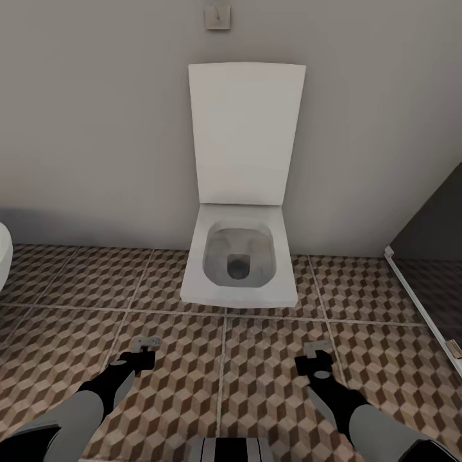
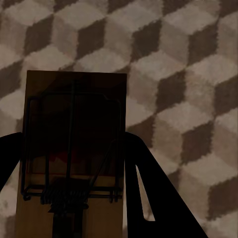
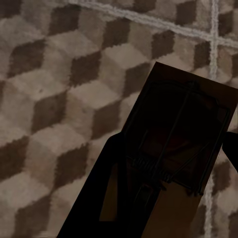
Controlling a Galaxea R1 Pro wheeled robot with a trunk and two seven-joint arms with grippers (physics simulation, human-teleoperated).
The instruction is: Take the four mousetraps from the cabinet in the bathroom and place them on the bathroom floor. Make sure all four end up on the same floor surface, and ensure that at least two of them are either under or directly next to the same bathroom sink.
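1. Nearest, head view: both arms reach fwd over the bathroom floor (image 1: 64, 301), cube-pattern tiles w/ pale grout.
2. Left pincer (image 1: 146, 346) holds a mousetrap (image 1: 147, 342), seen as a small grey piece at its tip. Left wrist view: tan board w/ dark wire spring parts (image 2: 72, 163) sits between the dark fingers (image 2: 153, 188), above the tiles.
3. Right pincer (image 1: 316, 354) is closed on a second mousetrap (image 1: 317, 348). Right wrist view: its board (image 3: 173, 163) lies tilted between the fingers (image 3: 106, 198), a grout line (image 3: 214, 29) just beside it.
4. Farther: white toilet (image 1: 239, 269) straight ahead, centred between the two pincers, lid (image 1: 245, 131) up against the grey wall (image 1: 96, 115).
5. Left edge: curved white rim of some fixture (image 1: 4, 256), can't tell what.
6. Right: dark glass panel w/ white frame (image 1: 423, 301).
7. Farthest, high on wall: small square plate (image 1: 218, 17) above the lid.
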